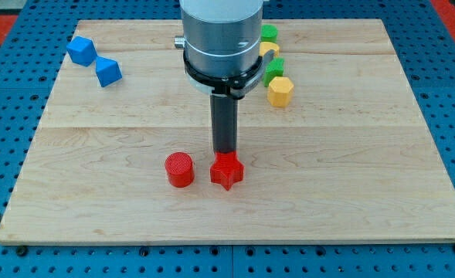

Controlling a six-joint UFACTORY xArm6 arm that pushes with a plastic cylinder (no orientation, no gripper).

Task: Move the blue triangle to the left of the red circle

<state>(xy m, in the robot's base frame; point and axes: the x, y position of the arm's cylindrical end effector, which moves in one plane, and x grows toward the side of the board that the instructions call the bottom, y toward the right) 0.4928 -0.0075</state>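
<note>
Taking the red circle (pixel 179 169) as the anchor: the blue triangle (pixel 108 72) sits well up and left of it on the table (pixel 366 201), beside a blue block (pixel 81 50). Just right of the circle is a red star (pixel 227 171), with the tip (pixel 225 152) touching its top edge. No pincer here, only a rod, holding nothing.

Blocks and worktop apart from the job at hand

A red star block (pixel 227 171) sits near the worktop's (pixel 351 177) lower middle. At the view's top left lies a blue block (pixel 81 50) of blocky shape. Toward the top, right of centre, four blocks cluster: a green one (pixel 269 32) uppermost, a partly hidden yellow one (pixel 270 51) below it, another green one (pixel 275 69) under that, and a yellow hexagon-like block (pixel 280 90) lowest. The pale wooden worktop rests on a blue pegboard (pixel 11 93).
</note>
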